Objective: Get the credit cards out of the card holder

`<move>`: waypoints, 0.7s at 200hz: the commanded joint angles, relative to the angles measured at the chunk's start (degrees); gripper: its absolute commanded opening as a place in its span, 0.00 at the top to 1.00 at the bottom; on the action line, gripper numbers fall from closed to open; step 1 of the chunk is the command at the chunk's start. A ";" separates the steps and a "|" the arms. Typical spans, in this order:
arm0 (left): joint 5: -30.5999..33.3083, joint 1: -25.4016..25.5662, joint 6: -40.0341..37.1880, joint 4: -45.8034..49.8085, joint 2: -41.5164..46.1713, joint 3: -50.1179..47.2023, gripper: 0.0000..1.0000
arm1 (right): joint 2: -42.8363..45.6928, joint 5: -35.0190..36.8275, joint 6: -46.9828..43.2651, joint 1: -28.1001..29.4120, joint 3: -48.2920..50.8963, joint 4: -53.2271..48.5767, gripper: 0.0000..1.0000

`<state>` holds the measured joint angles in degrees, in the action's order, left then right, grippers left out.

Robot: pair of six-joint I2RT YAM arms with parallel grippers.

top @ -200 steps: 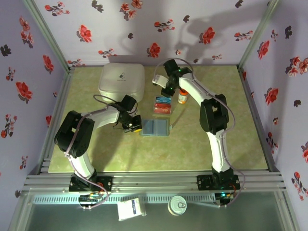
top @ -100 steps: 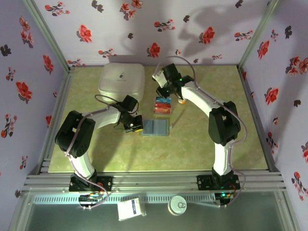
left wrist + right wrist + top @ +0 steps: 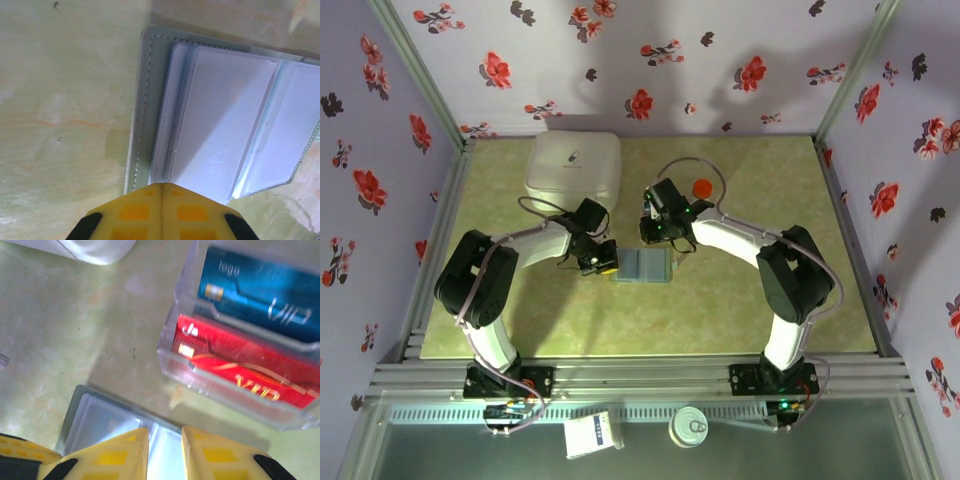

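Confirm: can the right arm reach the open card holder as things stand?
Probably yes. The right gripper hangs just above the card holder, jaws slightly apart, nothing in between. The shut left gripper sits at its left edge, out of the way.

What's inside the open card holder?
The grey-teal card holder shows pale translucent sleeves, no card faces. The shut left gripper covers its near edge; stacked sleeves are still visible.

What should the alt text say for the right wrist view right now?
The right gripper, fingers slightly apart, hangs over the open card holder at the bottom of the frame. Beyond it a clear plastic stand holds a red card and a blue card, and a white box corner shows at top left.
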<state>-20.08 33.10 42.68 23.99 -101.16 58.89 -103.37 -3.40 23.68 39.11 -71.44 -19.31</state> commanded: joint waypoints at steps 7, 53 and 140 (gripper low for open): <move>1.35 -0.96 -3.17 2.41 0.08 2.60 1.00 | 1.70 -4.21 15.14 0.75 3.32 3.09 0.80; 0.81 -2.59 -4.65 2.07 -1.78 2.77 1.00 | 1.51 -10.41 23.62 2.10 9.38 9.34 0.79; -1.15 -2.59 -4.03 -1.00 -2.48 -0.70 1.00 | -0.99 -12.30 27.11 3.34 9.79 11.75 0.69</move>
<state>-20.18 30.68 39.86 23.57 -103.31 59.59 -103.09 -14.48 48.69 42.02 -61.78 -9.13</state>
